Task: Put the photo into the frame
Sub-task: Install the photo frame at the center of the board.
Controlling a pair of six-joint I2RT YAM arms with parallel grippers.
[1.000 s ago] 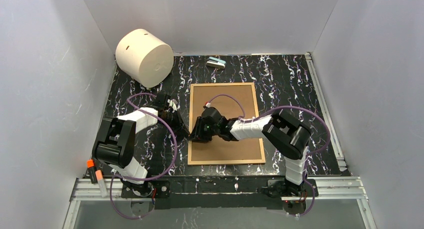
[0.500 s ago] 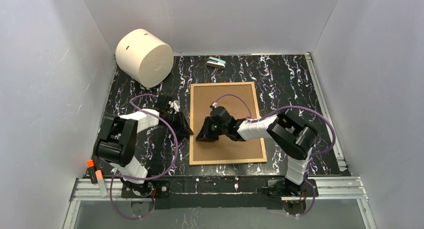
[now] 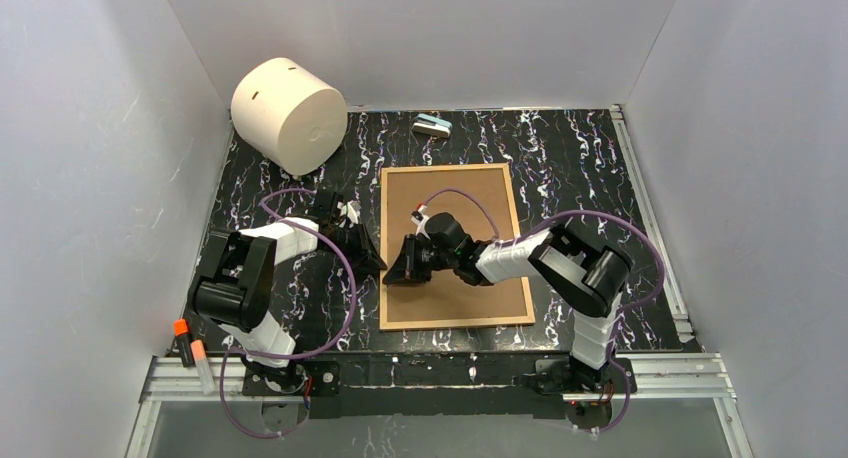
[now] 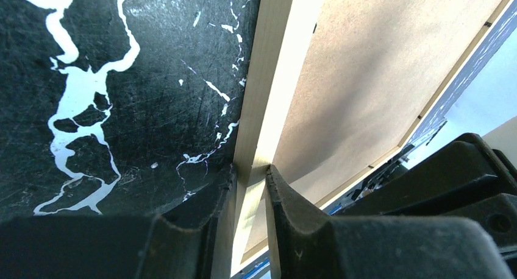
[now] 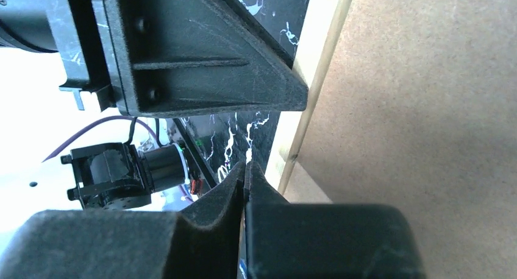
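The frame (image 3: 455,218) lies back up on the black marbled table, its brown board ringed by thin light-wood edges. My left gripper (image 3: 368,253) is at the frame's left edge. In the left wrist view its jaws (image 4: 250,169) straddle the wooden edge (image 4: 274,66) and press on both of its sides. My right gripper (image 3: 396,273) reaches across the brown back to that same left edge, just in front of the left one. Its jaws (image 5: 246,167) are pressed together with nothing between them, over the table beside the wood edge (image 5: 317,66). The photo is hidden.
A big white cylinder (image 3: 288,113) lies at the back left. A small teal and white object (image 3: 432,126) sits at the back middle. An orange-capped marker (image 3: 183,340) rests by the near left rail. Metal rails (image 3: 650,218) bound the table's right and near sides.
My right gripper's jaws have closed, and it has drawn away from the left edge and come back to it. My left gripper has taken hold of the frame's edge.
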